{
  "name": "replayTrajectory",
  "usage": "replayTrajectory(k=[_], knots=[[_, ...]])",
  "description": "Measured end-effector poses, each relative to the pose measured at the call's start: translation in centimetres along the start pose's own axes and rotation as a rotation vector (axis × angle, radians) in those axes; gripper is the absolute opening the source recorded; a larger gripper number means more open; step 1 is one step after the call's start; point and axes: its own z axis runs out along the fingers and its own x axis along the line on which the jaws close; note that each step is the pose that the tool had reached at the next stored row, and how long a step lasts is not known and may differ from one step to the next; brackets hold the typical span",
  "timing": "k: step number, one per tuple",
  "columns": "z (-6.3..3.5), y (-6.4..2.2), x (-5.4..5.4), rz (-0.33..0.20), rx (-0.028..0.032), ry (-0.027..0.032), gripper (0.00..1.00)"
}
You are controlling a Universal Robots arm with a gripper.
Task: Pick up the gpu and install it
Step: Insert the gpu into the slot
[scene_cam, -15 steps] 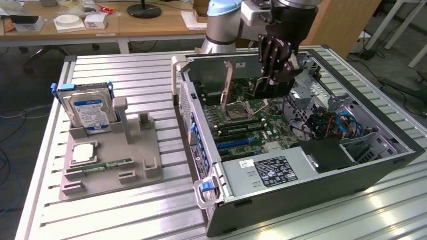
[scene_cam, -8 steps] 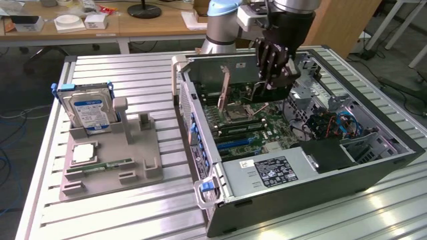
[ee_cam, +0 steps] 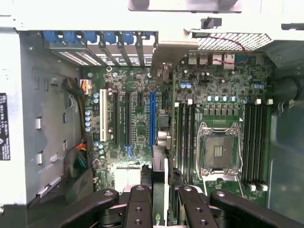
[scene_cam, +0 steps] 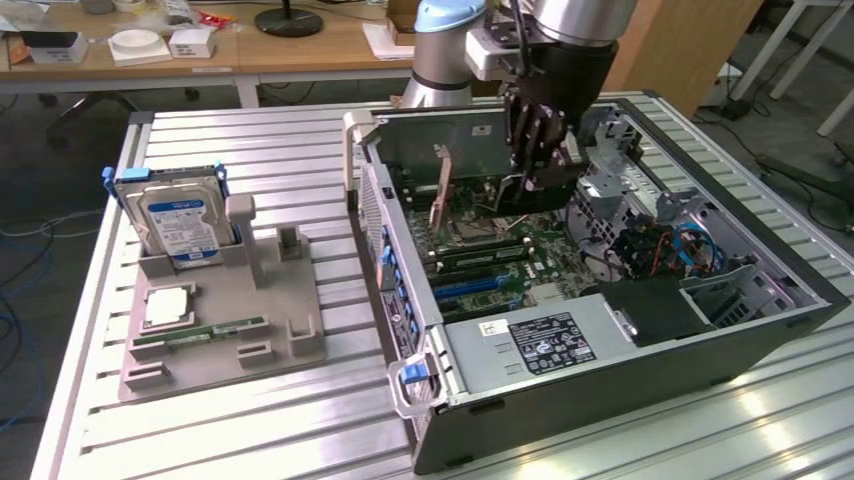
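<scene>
My gripper (scene_cam: pixel 541 172) reaches down into the open computer case (scene_cam: pixel 747 330) and is shut on the gpu (scene_cam: pixel 545 196), a thin black card held on edge above the motherboard (scene_cam: pixel 521 255). In the wrist view the gpu (ee_cam: pixel 159 164) runs edge-on from between my two black fingers (ee_cam: pixel 140 202) toward the rear slot openings, its metal bracket end near the case's back wall. It hangs just beside the long blue expansion slot (ee_cam: pixel 152 118), and I cannot tell whether it touches the board.
The empty processor socket (ee_cam: pixel 219 152) and memory slots (ee_cam: pixel 183 137) lie beside the card. A power supply (scene_cam: pixel 534 345) fills the case's near end. On the exterior view's left, a grey fixture (scene_cam: pixel 254 330) holds a blue-labelled hard drive (scene_cam: pixel 180 215), a processor (scene_cam: pixel 167 305) and a green memory stick (scene_cam: pixel 200 332).
</scene>
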Motion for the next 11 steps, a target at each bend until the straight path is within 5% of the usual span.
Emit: replayTrajectory(k=[11], knots=[[1.79,0.42,0.1,0.008,-0.0022,0.0003,0.26]])
